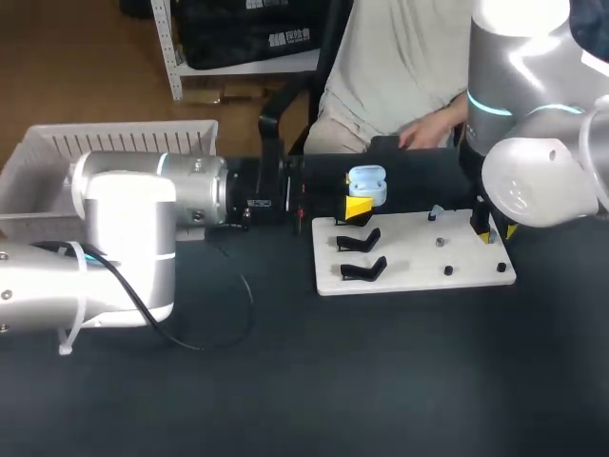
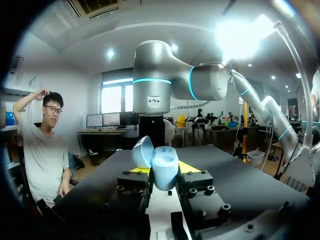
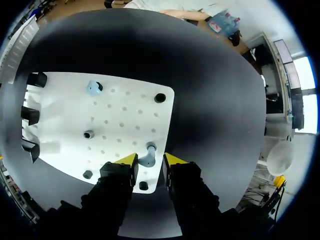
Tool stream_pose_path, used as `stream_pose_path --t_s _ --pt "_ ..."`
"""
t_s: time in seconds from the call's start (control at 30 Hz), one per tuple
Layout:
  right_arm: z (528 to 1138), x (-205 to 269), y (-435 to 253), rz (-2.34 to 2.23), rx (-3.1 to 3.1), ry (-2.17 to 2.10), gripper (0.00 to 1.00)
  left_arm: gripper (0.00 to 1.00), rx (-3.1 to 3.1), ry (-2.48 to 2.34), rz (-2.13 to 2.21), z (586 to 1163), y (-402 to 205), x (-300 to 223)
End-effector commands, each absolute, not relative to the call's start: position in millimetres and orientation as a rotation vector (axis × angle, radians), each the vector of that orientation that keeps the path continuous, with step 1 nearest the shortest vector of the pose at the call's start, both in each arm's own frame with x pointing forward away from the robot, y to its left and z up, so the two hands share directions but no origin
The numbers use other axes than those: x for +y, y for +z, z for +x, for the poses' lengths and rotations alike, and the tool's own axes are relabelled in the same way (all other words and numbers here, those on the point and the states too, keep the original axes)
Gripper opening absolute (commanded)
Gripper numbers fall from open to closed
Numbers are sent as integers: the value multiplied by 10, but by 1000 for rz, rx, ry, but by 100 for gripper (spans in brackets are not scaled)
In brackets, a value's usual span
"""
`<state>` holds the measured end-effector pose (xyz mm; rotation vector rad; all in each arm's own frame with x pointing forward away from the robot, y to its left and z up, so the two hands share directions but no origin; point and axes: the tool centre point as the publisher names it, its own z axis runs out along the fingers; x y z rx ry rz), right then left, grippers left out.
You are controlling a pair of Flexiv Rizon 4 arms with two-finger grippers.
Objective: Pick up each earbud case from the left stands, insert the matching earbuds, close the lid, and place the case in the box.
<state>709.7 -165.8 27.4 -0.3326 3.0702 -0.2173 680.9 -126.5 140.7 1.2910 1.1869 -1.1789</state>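
Note:
A light blue earbud case (image 2: 161, 167) with its lid open is held above the table, and my left gripper (image 2: 164, 170) is shut on its body. In the head view the case (image 1: 367, 184) hangs over the far left corner of the white board (image 1: 409, 278). My right gripper (image 3: 149, 161) stands open over the board's (image 3: 125, 120) far right corner, with a pale blue earbud (image 3: 148, 154) upright between its yellow tips and a small gap on each side. A second earbud (image 3: 93, 88) sits further left on the board. My right gripper (image 1: 497, 231) is mostly hidden under its arm.
Two black stands (image 1: 360, 239) (image 1: 365, 270) sit empty on the board's left side. Small black pegs (image 3: 160, 98) dot the board. A white slatted box (image 1: 114, 143) stands at the back left. A person's hand (image 1: 433, 129) lies at the table's far edge.

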Motion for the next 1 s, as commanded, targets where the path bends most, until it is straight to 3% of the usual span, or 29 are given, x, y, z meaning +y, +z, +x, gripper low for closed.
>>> stream_pose_path --t_s 0.03,0.27,0.4,1.0 --pt "7089 -1647 258 -325 3064 -224 29 0 1187 -1179 1290 6815 1405 -1271" --pt "7104 -1625 259 -319 3063 -231 21 0 1187 -1179 1290 6815 1405 -1271" --pt "7108 -1616 256 -312 3067 -237 1 0 1187 -1179 1290 6815 1405 -1271" --pt "6962 -1446 613 -215 3029 -243 0 0 1187 -1179 1290 6815 1405 -1271"
